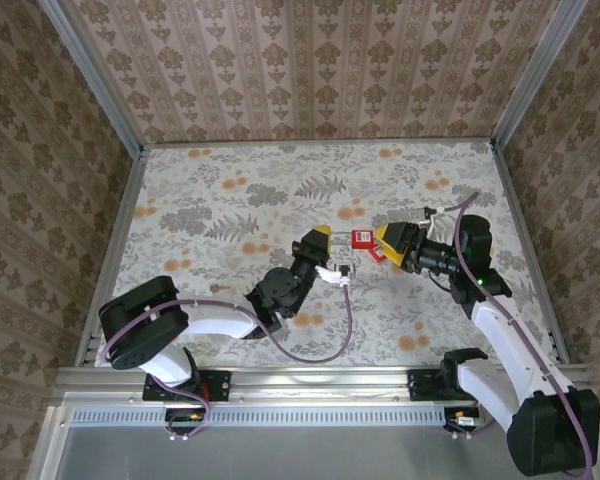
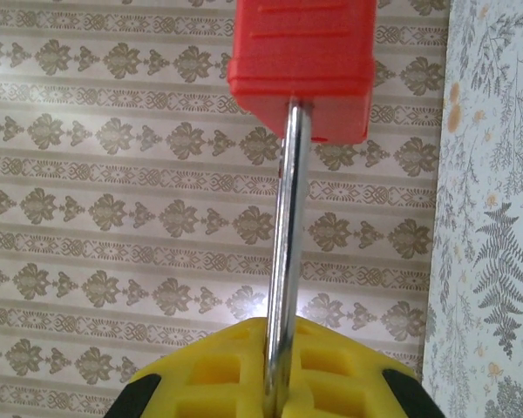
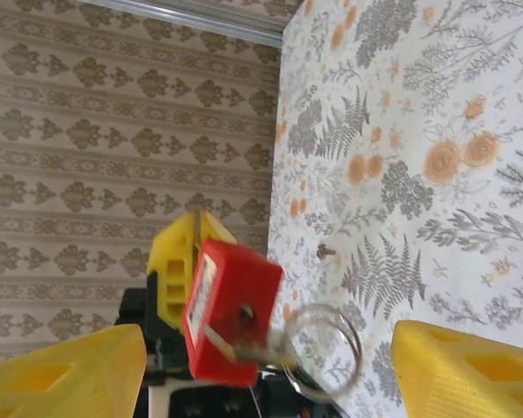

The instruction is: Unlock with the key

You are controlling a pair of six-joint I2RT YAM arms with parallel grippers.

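A red padlock (image 1: 361, 238) with a boxy plastic body and a bright steel shackle (image 2: 283, 218) hangs above the flowered table (image 1: 230, 200), right of centre, between two yellow-fingered grippers. In the right wrist view we see its flat end face with a small round keyhole. A key (image 3: 257, 351) seems seated there, though blur keeps us from being sure, and a wire key ring (image 3: 357, 344) dangles just beside it.

The left arm (image 1: 215, 322) reaches low from the near left toward mid-table, elbow bent. The left gripper (image 1: 317, 238) is clamped tight on the shackle, its pads pressing the rod from both sides. The right arm (image 1: 505, 335) rises from the near right and bends back to the left. The right gripper (image 1: 387, 242) faces the padlock with its jaws spread wide, touching nothing that we can make out.

The padlock's long axis runs roughly left to right, level with the table. Its shackle end is to the left and its keyhole end to the right, toward the spread gripper.
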